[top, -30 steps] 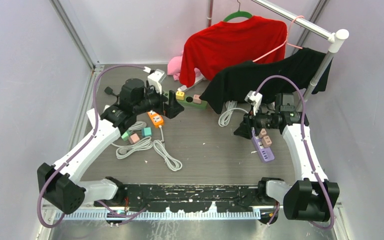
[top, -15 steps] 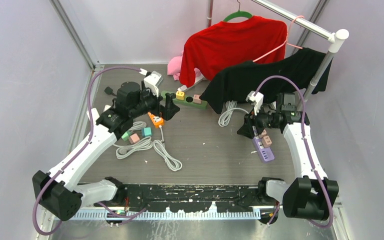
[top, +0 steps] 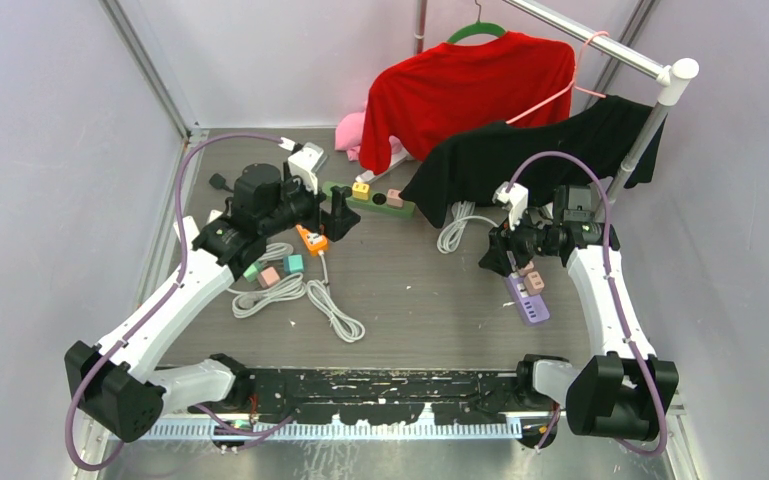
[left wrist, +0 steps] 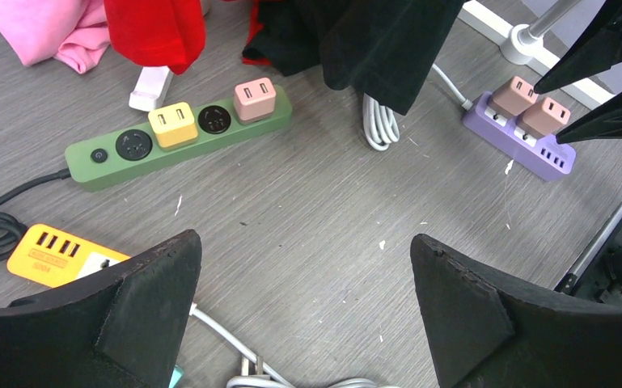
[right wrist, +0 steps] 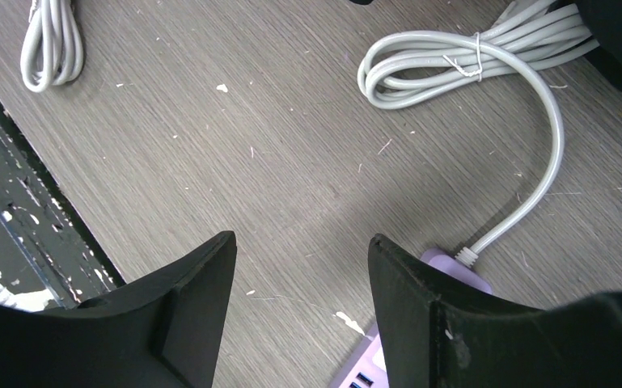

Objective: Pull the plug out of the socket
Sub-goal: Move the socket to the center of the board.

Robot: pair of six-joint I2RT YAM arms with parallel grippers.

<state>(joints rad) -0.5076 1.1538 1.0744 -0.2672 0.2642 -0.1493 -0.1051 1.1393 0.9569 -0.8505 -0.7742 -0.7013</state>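
A purple power strip [top: 527, 297] lies on the right with two pink plugs [top: 531, 275] in it. It also shows in the left wrist view [left wrist: 526, 149] with the plugs [left wrist: 528, 105], and at the lower edge of the right wrist view [right wrist: 455, 272]. My right gripper [top: 497, 257] is open and empty, well above the strip's cable end [right wrist: 299, 259]. A green power strip [top: 377, 201] at the back holds a yellow plug [left wrist: 172, 124] and a pink plug [left wrist: 255, 99]. My left gripper [top: 343, 214] is open and empty [left wrist: 303, 250], near the green strip.
An orange strip [top: 311, 238] lies under the left gripper. White cable coils [top: 300, 292] and small loose plugs [top: 270, 271] lie on the left. Another white coil [right wrist: 453, 65] feeds the purple strip. A red shirt [top: 470, 85] and a black shirt [top: 530, 150] hang on a rack at the back.
My left arm has drawn back a little to the left. My right gripper has edged slightly down and right, closer to the purple strip. Both stay open.
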